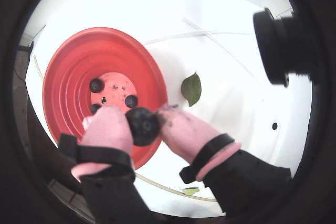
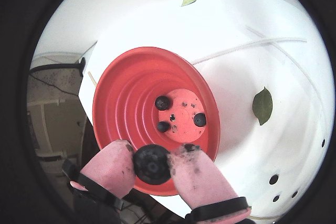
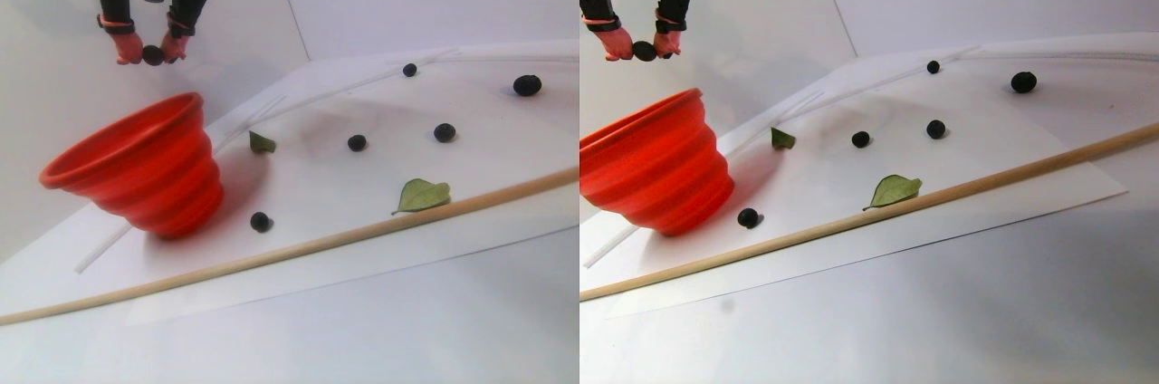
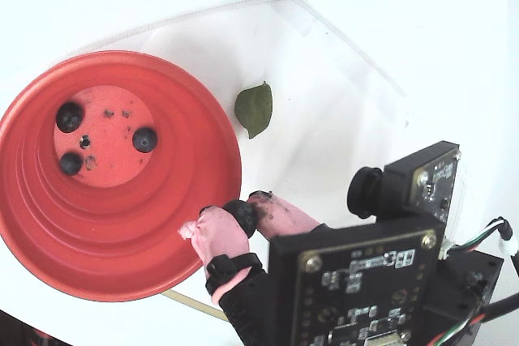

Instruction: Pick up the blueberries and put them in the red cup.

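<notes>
Pink-padded end effector (image 1: 143,126) gripping blueberry (image 1: 143,125)

The robot's tool (image 4: 243,218) ends in two fingers sheathed in soft pink covers (image 1: 107,129), smudged dark at the tips; black straps bind each cover to black plastic behind; a black circuit board (image 4: 357,281) with silver corner screws rides on top; a black camera lens (image 4: 366,192) sits beside it; red, green and white wires (image 4: 478,241) trail off.

Red cup (image 4: 122,273): near rim was hidden behind the pink fingertips (image 4: 217,232).
Wooden stick (image 3: 272,257): ends ran off frame.
</notes>
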